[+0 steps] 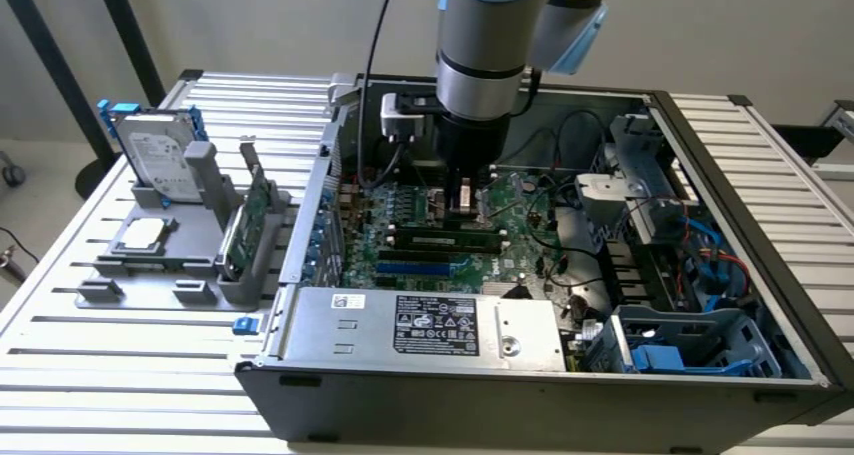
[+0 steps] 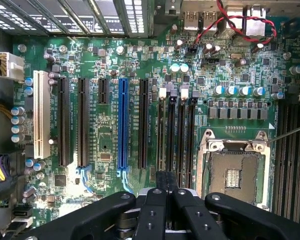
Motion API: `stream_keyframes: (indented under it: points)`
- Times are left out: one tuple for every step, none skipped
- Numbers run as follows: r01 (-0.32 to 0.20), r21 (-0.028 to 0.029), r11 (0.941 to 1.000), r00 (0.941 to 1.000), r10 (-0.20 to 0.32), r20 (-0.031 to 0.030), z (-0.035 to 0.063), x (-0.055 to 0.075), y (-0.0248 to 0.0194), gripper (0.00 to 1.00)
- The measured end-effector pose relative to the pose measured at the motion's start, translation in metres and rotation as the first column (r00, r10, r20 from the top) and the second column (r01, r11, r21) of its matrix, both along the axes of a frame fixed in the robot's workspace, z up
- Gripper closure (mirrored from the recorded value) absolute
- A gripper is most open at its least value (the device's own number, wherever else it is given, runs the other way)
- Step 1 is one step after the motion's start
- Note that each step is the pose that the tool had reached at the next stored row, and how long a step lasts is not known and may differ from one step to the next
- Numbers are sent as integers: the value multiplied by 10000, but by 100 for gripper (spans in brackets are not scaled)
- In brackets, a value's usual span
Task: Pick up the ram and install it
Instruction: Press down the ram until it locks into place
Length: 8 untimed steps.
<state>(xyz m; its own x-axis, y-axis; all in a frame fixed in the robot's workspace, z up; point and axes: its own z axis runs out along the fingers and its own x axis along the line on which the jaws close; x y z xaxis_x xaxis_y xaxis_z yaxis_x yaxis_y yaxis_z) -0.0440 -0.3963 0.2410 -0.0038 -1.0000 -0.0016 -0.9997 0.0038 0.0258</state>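
Hand [image 2: 165, 192] closed, fingers pressed together, nothing visibly held between them. It hangs low inside the open computer case [image 1: 534, 375], directly above the black memory slots [image 2: 176, 135] on the motherboard [image 2: 110, 60]. The ram [image 1: 447, 242] lies seated in a slot just beside the hand. Judgement: installation looks largely done; latch state unclear.

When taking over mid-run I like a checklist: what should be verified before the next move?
1. Tool shut: ok.
2. Tool inside the case, above the motherboard: ok.
3. Tool lined up with the memory slots: ok.
4. Ram standing in a slot: ok.
5. Ram pressed fully home: cannot tell.
6. Red and black cable away from the slots: ok.
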Motion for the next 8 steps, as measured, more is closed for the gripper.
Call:
stream_keyframes:
  points:
    - [-1, 1, 10000, 10000, 1, 8, -7, 0, 0, 89]
    - [1, 0, 10000, 10000, -1, 13, -14, -3, 0, 89]
    - [1, 0, 10000, 10000, -1, 18, -21, -4, 0, 89]
    - [0, 0, 10000, 10000, 0, 22, -30, -6, 0, 89]
    - [0, 0, 10000, 10000, 0, 24, -40, -8, 0, 89]
    - [-1, 0, 10000, 10000, 1, 27, -50, -8, 0, 89]
    - [-1, 1, 10000, 10000, 1, 28, -59, -9, 0, 89]
    - [-1, 0, 10000, 10000, 1, 28, -67, -9, 0, 89]
